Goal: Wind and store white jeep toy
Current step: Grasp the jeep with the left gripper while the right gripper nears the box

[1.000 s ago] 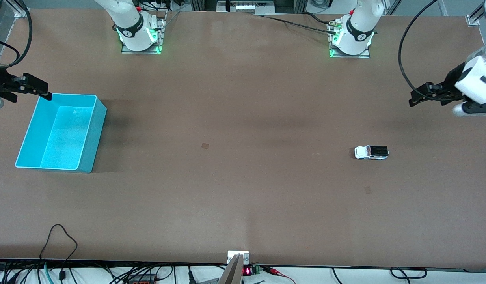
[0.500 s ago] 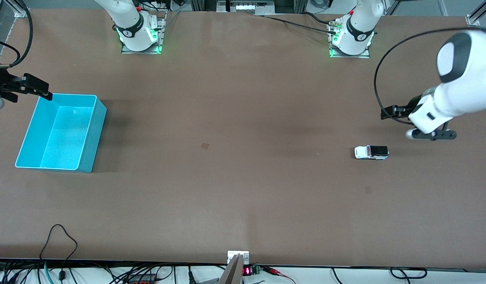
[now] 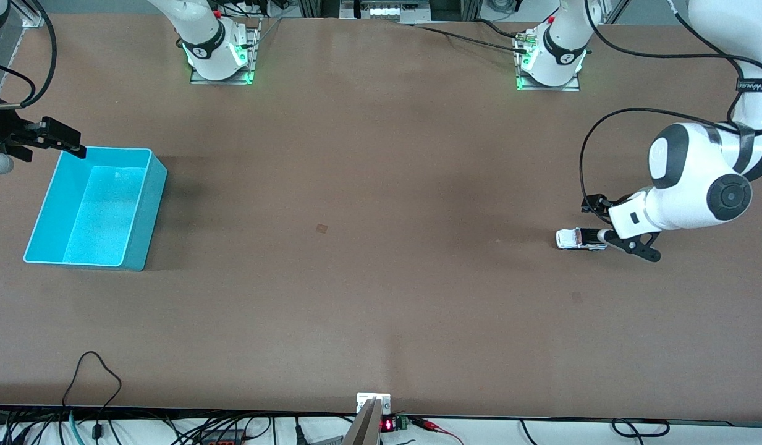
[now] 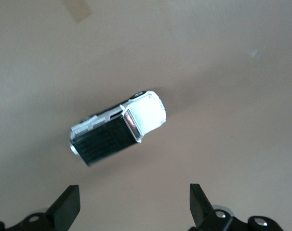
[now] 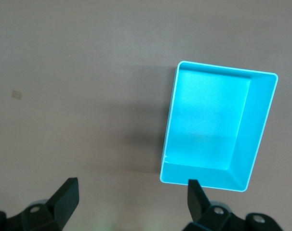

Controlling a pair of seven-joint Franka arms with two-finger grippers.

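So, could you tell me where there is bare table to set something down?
The wide stretch between the cyan bin and the white jeep toy is bare. It is crowded only at the toy, under the open left gripper, and beside the bin, by the right gripper.

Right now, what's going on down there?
Left claw open, over white jeep toy. Right claw open, waiting by cyan bin. Nothing in the way.
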